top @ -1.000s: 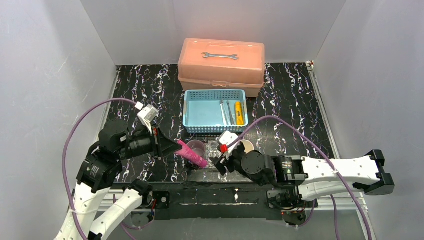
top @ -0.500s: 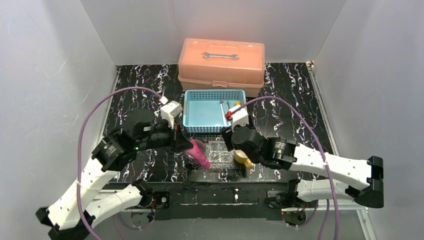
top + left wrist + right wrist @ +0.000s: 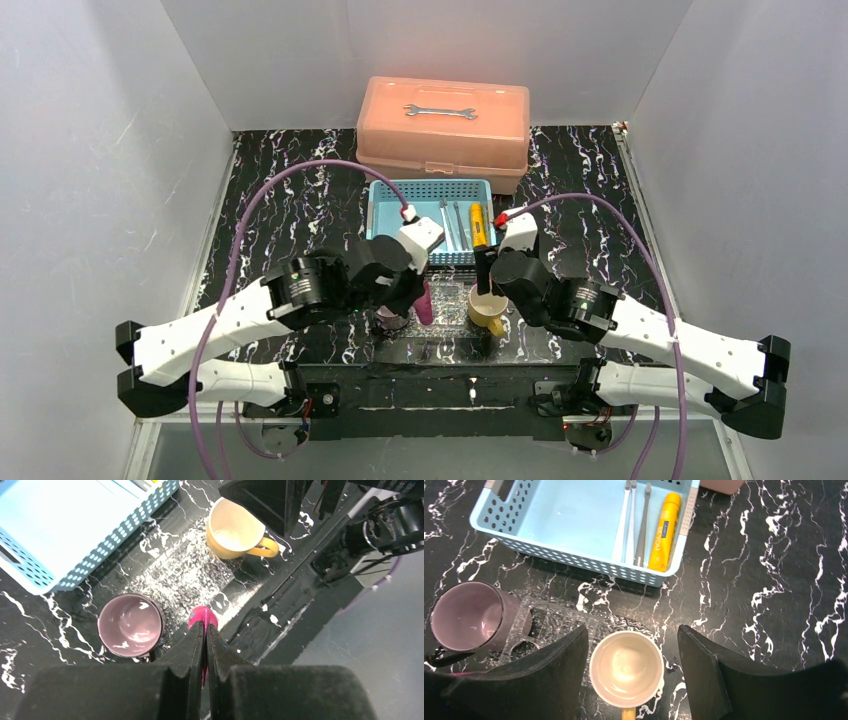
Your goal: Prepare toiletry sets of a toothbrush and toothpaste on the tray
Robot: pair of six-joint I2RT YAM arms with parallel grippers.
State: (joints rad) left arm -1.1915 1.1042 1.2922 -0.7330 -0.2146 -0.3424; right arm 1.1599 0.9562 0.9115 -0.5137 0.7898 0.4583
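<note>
**One tube gripped, brushes waiting**

Left end effector [image 3: 205, 630] pinches the magenta tube [image 3: 202, 615] over the tray [image 3: 185, 575] by the table's near edge; next, lower it in. Right end effector [image 3: 633, 632] hangs wide above the yellow mug [image 3: 626, 667]; toothbrushes [image 3: 628, 525] lie in the basket [image 3: 569, 556].

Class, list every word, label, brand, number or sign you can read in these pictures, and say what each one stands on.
No text can be read for certain.
Yellow-orange toothpaste tube lying in the light-blue mesh basket: dark print runs along its length, too blurred to read.
Silver wrench on the salmon-pink toolbox: no legible marking, too small to tell.
</note>
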